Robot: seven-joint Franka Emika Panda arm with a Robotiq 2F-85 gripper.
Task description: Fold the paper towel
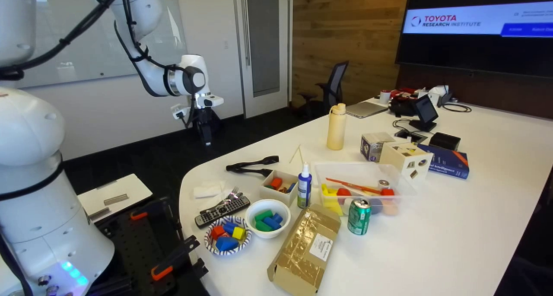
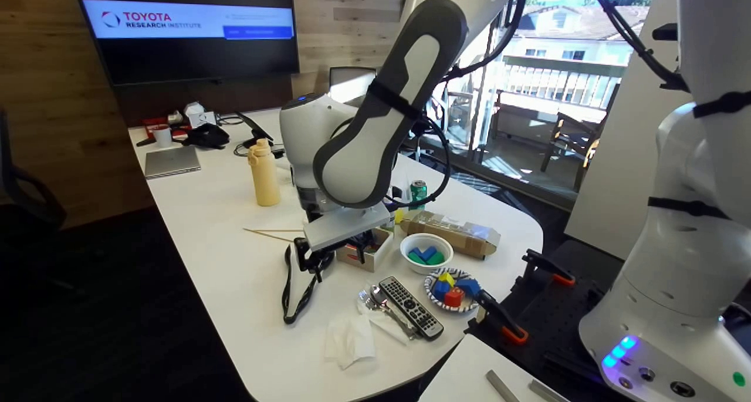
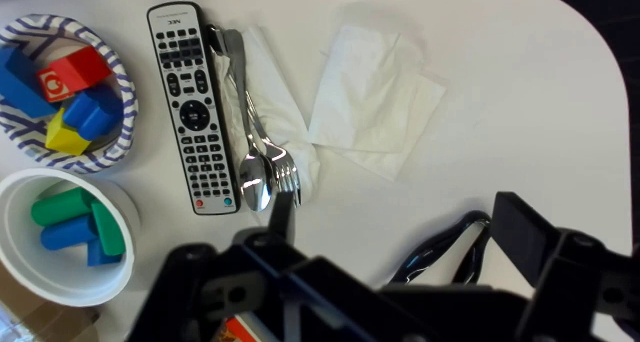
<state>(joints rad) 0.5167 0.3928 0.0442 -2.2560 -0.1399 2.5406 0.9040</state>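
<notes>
The hand (image 3: 394, 203) was held above the bench (image 3: 510, 112), its jaws parted wide and nothing gripped between them. The towel (image 3: 362, 92) was set in offset layers between the fork (image 3: 283, 166) and the bench's rounded corner. Another white sheet (image 3: 280, 110) was partly covered by the fork and spoon (image 3: 256, 179), beside the remote (image 3: 194, 115).

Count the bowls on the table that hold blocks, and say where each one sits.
2: the patterned bowl beside the remote, and the white bowl next to it.
</notes>
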